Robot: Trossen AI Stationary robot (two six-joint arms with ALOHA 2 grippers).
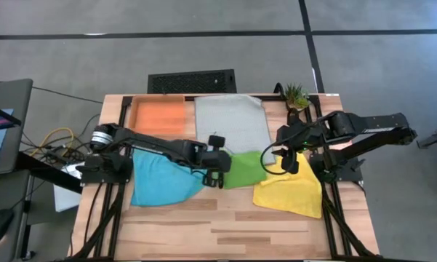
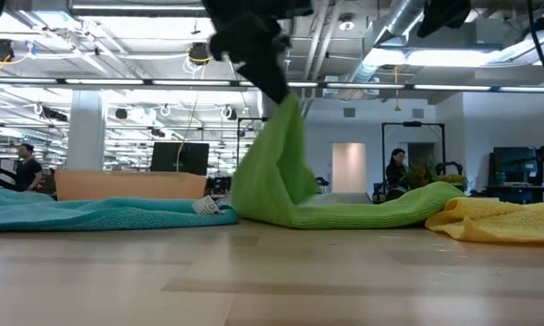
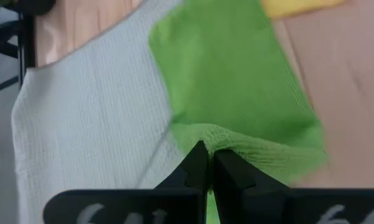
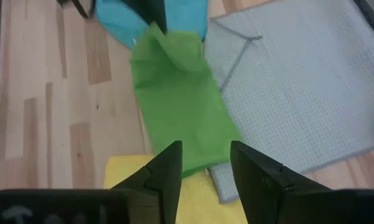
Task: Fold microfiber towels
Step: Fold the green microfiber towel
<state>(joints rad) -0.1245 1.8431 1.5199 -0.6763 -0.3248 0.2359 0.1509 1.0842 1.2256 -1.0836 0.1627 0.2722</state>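
The left gripper [image 1: 219, 177], just left of centre in the overhead frame, is clenched on an edge of the soft lime green microfiber towel [image 1: 244, 169]; in the left wrist view its two dark fingers [image 3: 196, 167] are pressed together with a bunched green fold pinched between them. In the table-level view that pinched edge is lifted into a peak [image 2: 281, 136] while the remainder of the green cloth trails flat along the wood toward the right. The right gripper [image 1: 289, 161], right of centre overhead, hangs with its jaws parted and nothing between them, above the spot where the green towel meets the rumpled yellow microfiber towel [image 1: 291, 193] at lower right. The sky blue microfiber towel [image 1: 160, 182] lies crumpled at lower left of the light wooden table [image 1: 225, 233], partly beneath the left arm. The pale grey microfiber towel [image 1: 231, 122] lies spread flat at upper centre, beside the shallow orange rectangular tray [image 1: 160, 115] at upper left. A small potted green plant [image 1: 296, 94] stands at the table's upper right corner.
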